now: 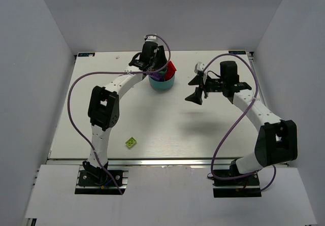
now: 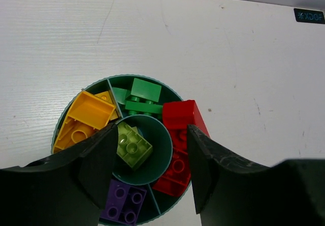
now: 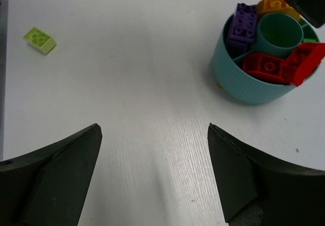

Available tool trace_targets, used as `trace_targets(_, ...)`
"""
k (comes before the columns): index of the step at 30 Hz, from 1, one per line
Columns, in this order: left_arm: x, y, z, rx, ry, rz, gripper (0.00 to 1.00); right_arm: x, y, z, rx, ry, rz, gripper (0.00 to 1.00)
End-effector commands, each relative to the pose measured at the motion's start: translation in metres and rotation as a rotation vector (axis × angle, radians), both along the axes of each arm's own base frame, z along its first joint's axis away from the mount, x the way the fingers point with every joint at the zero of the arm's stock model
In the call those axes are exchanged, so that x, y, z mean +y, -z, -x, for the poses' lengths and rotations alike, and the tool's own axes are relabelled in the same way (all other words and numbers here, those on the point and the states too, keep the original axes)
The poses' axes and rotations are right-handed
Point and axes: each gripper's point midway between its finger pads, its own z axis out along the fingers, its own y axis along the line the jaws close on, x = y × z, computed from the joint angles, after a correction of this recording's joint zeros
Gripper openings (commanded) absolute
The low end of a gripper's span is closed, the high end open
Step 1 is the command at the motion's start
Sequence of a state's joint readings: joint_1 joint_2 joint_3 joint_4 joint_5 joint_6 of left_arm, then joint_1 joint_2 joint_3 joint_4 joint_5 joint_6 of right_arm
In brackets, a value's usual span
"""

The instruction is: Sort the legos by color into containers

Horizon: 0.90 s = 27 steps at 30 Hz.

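Bowl (image 1: 162,83), teal, stands far centre. You see the left gripper (image 2: 152,152) above it, fingers parted, gripping nothing; one lime green brick (image 2: 133,146) lies in its central cup (image 2: 155,171). Right gripper (image 3: 153,134): fingers wide, empty. Second lime green brick (image 1: 131,142) lies loose on the table (image 1: 177,134), near left.

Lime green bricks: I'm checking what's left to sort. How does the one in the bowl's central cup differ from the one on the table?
Place: the cup brick sits inside the teal bowl; the table brick lies loose on the table, far from the bowl. Pose: the cup brick leans tilted; the table brick lies flat, studs up. Shared: both lime green, neither gripped.
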<state>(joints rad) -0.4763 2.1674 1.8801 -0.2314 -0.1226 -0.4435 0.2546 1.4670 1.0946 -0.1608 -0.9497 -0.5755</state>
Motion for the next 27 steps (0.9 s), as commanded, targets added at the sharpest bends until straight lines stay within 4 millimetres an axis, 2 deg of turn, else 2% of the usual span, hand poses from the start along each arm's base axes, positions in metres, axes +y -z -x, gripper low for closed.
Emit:
trace_targets(1,-0.002,-0.093,0.004,-0.146,0.011,0.103,0.66,0.004,-0.017,0.016,-0.085,-0.137,-0.016,0.89)
trace_targets(2,-0.001,-0.096,0.007,-0.142,0.014,0.102,0.64,0.005,-0.017,0.021,-0.094,-0.165,-0.017,0.89)
trace_targets(3,0.002,-0.112,0.013,-0.158,0.011,0.113,0.63,0.007,-0.022,0.024,-0.17,-0.219,-0.02,0.89)
trace_targets(5,0.011,-0.117,0.026,-0.145,-0.006,0.108,0.59,0.01,-0.017,0.04,-0.186,-0.289,-0.011,0.9)
trace_targets(6,0.018,-0.121,0.033,-0.146,-0.018,0.107,0.47,0.013,-0.018,0.045,-0.288,-0.352,-0.019,0.89)
trace_targets(7,0.028,-0.155,0.049,-0.204,-0.024,0.135,0.37,0.013,-0.011,0.055,-0.281,-0.386,-0.015,0.89)
trace_targets(8,0.038,-0.132,0.062,-0.16,-0.034,0.108,0.27,0.02,-0.008,0.064,-0.311,-0.434,-0.017,0.89)
trace_targets(9,0.049,-0.133,0.073,-0.162,-0.059,0.11,0.12,0.024,-0.002,0.066,-0.371,-0.472,0.008,0.89)
trace_targets(10,0.067,-0.167,0.095,-0.226,-0.081,0.15,0.08,0.031,-0.002,0.069,-0.401,-0.509,0.025,0.87)
trace_targets(11,0.08,-0.136,0.111,-0.172,-0.104,0.124,0.07,0.043,0.016,0.091,-0.334,-0.593,0.076,0.81)
trace_targets(12,0.09,-0.134,0.124,-0.164,-0.119,0.143,0.07,0.05,0.023,0.101,-0.331,-0.652,0.104,0.76)
trace_targets(13,0.1,-0.133,0.138,-0.158,-0.129,0.159,0.18,0.062,0.017,0.106,-0.37,-0.713,0.116,0.69)
trace_targets(14,0.12,-0.15,0.161,-0.187,-0.153,0.19,0.3,0.081,0.031,0.126,-0.311,-0.797,0.135,0.6)
trace_targets(15,0.132,-0.122,0.176,-0.125,-0.193,0.193,0.44,0.091,0.037,0.131,-0.288,-0.82,0.172,0.39)
trace_targets(16,0.141,-0.118,0.188,-0.113,-0.218,0.204,0.64,0.103,0.04,0.134,-0.265,-0.826,0.187,0.32)
trace_targets(17,0.154,-0.108,0.201,-0.076,-0.252,0.193,0.69,0.122,0.049,0.148,-0.18,-0.84,0.215,0.31)
trace_targets(18,0.165,-0.106,0.221,-0.078,-0.269,0.204,0.73,0.136,0.057,0.142,-0.22,-0.822,0.257,0.35)
trace_targets(19,0.172,-0.103,0.23,-0.071,-0.295,0.213,0.74,0.146,0.065,0.146,-0.21,-0.819,0.286,0.42)
trace_targets(20,0.178,-0.096,0.241,-0.046,-0.315,0.209,0.76,0.16,0.08,0.163,-0.176,-0.846,0.328,0.47)
trace_targets(21,0.184,-0.096,0.255,-0.05,-0.336,0.243,0.76,0.169,0.089,0.16,-0.211,-0.827,0.376,0.52)
trace_targets(22,0.189,-0.091,0.263,-0.037,-0.355,0.244,0.77,0.178,0.095,0.165,-0.213,-0.829,0.397,0.55)
trace_targets(23,0.192,-0.09,0.269,-0.037,-0.366,0.255,0.77,0.188,0.107,0.179,-0.19,-0.843,0.423,0.59)
trace_targets(24,0.196,-0.097,0.278,-0.058,-0.379,0.287,0.77,0.193,0.113,0.179,-0.205,-0.836,0.444,0.69)
trace_targets(25,0.2,-0.088,0.284,-0.037,-0.391,0.281,0.77,0.203,0.116,0.179,-0.228,-0.828,0.438,0.73)
trace_targets(26,0.204,-0.089,0.288,-0.045,-0.409,0.285,0.77,0.209,0.127,0.185,-0.224,-0.839,0.452,0.78)
trace_targets(27,0.207,-0.088,0.292,-0.044,-0.42,0.291,0.78,0.216,0.127,0.184,-0.227,-0.825,0.456,0.87)
